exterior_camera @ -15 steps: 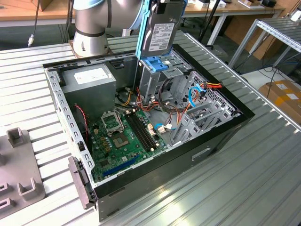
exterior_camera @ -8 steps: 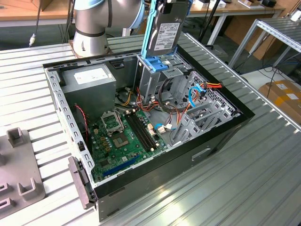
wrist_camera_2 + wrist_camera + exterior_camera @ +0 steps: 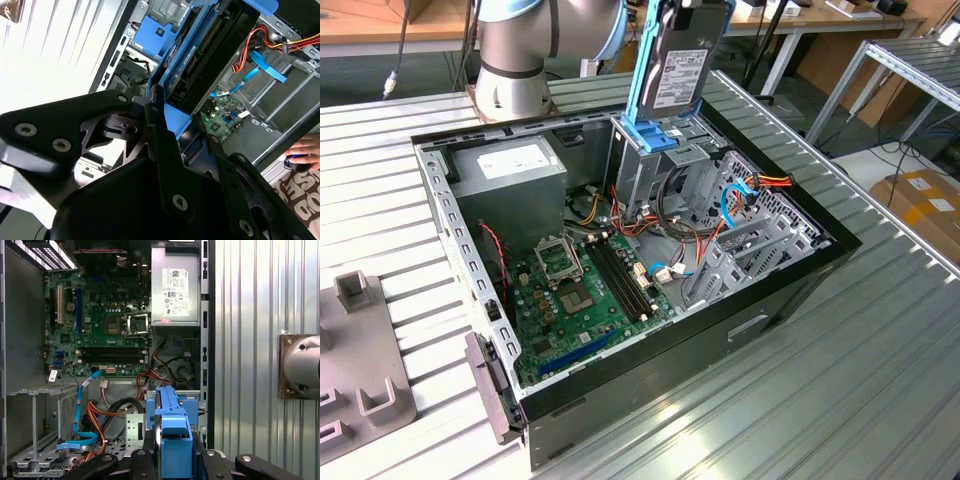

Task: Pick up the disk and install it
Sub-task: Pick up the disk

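Currently the gripper [image 3: 182, 131] has its fingers [image 3: 160, 140] clamped on the blue frame of the disk [image 3: 680, 60], holding it upright. Its lower end is at the blue bracket [image 3: 658, 138] atop the metal cage [image 3: 638, 172] inside the open computer case [image 3: 650, 392].

Dark, labelled disk [image 3: 678, 62] in bright blue carrier, upright on edge, aloft above the drive cage [image 3: 636, 170]
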### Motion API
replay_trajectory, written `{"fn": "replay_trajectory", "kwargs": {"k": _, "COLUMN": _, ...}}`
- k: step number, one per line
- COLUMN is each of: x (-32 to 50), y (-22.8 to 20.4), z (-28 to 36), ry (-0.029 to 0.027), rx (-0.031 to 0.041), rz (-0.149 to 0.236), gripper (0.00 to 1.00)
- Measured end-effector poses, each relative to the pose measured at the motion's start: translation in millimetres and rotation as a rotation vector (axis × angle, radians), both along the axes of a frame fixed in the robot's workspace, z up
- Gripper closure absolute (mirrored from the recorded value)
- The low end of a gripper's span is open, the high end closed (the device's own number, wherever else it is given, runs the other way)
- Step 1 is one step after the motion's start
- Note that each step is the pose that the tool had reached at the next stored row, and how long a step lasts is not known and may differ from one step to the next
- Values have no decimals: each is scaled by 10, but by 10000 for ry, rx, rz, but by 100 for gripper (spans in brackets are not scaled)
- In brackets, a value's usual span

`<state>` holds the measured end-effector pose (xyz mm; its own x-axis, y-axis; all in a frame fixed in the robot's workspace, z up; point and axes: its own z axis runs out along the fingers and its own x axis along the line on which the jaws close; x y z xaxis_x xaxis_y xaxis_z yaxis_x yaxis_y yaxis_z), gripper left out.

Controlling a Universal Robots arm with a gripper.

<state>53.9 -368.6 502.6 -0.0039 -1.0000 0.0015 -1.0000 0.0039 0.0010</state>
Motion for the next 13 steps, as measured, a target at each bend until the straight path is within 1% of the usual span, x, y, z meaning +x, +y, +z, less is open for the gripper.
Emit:
{"fn": "replay_trajectory", "kwargs": {"k": 2, "x": 1, "y": -29, "z": 1, "ry": 1, "rx": -2, "rz": 0, "gripper": 63}}
{"fn": "replay_trajectory", "kwargs": {"k": 3, "x": 2, "y": -51, "z": 0, "ry": 0, "rx": -1, "rz": 0, "gripper": 63}}
{"fn": "replay_trajectory", "kwargs": {"k": 4, "x": 4, "y": -86, "z": 0, "ry": 0, "rx": 0, "rz": 0, "gripper": 63}}
{"fn": "replay_trajectory", "kwargs": {"k": 6, "x": 5, "y": -125, "z": 0, "ry": 0, "rx": -1, "rz": 0, "gripper": 63}}
{"fn": "replay_trajectory", "kwargs": {"k": 7, "x": 6, "y": -151, "z": 0, "ry": 0, "rx": -1, "rz": 1, "gripper": 63}}
{"fn": "replay_trajectory", "kwargs": {"k": 9, "x": 8, "y": -256, "z": 0, "ry": -1, "rx": -1, "rz": 1, "gripper": 63}}
{"fn": "replay_trajectory", "kwargs": {"k": 10, "x": 8, "y": -315, "z": 1, "ry": 1, "rx": -2, "rz": 0, "gripper": 63}}
{"fn": "replay_trajectory", "kwargs": {"k": 12, "x": 8, "y": -396, "z": 0, "ry": 0, "rx": 0, "rz": 0, "gripper": 63}}
{"fn": "replay_trajectory", "kwargs": {"k": 13, "x": 8, "y": -426, "z": 1, "ry": 0, "rx": -2, "rz": 0, "gripper": 63}}
